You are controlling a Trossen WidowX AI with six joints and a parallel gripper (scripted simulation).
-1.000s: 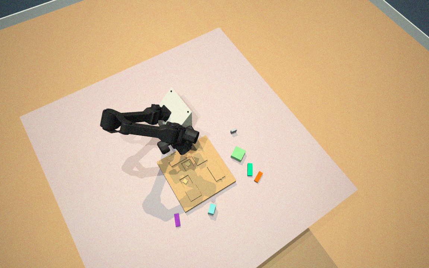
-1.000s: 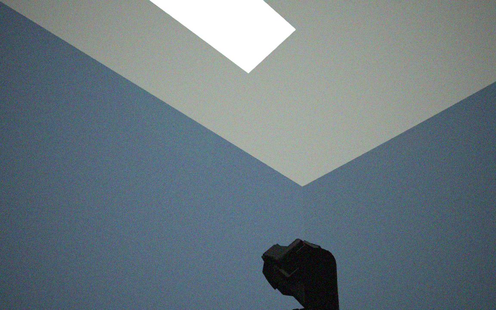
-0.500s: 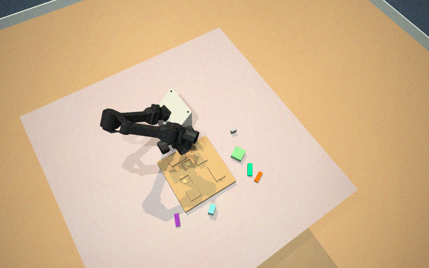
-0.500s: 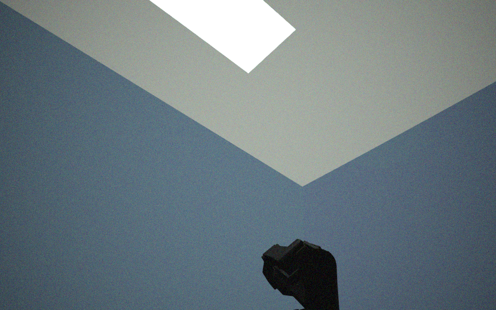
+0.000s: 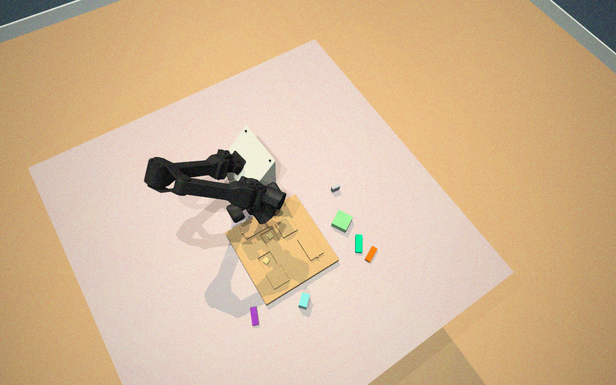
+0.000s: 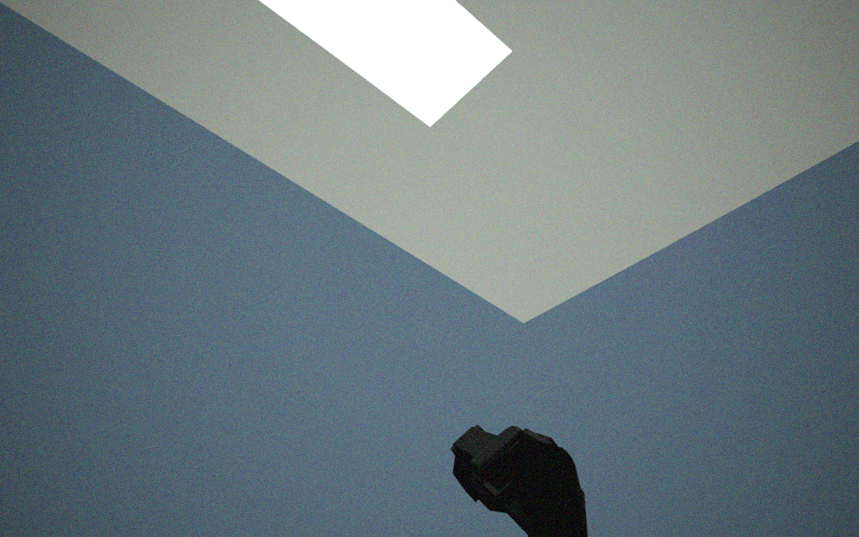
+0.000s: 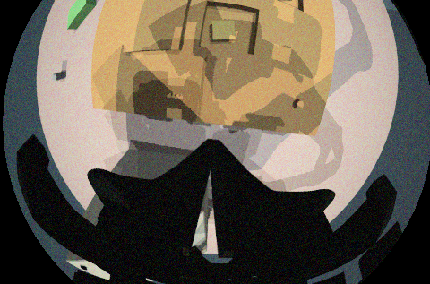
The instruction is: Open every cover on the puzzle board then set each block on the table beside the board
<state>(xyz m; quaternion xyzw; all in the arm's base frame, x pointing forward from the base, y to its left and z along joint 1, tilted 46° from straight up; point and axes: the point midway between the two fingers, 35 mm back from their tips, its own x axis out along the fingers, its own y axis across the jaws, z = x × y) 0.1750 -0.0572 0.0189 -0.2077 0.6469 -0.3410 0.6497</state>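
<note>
Mat [image 5: 123, 201], pale pink, square, lies on the tan table [image 5: 516, 143] and carries everything listed below.

Arm [image 5: 195, 184], black, folded at the elbow, reaches from a white base plate [image 5: 253, 151] to the near corner of the board.

Puzzle board [image 5: 300, 268], tan wood, square, lies flat on the mat just beside the base plate; partly shaded by the arm. Two open wells each show a small yellowish block: one [image 5: 269, 235] near the arm, one [image 5: 266, 260] toward the board's middle. Other covers and recesses read as thin outlines only; their state cannot be told.

Gripper [image 7: 210, 207], fingers pressed together with a bare sliver between, holding nothing; it hangs over the mat just short of the board's near edge.

Blocks on the mat, off the board:
- light green square block [image 5: 341, 220], right of the board;
- green bar [image 5: 358, 243] and orange bar [image 5: 370, 253], near each other, further right;
- cyan block [image 5: 303, 300], just beside the board's lower edge;
- purple bar [image 5: 254, 316], near the lower corner;
- small grey block [image 5: 335, 188], apart, above the green square.
</note>
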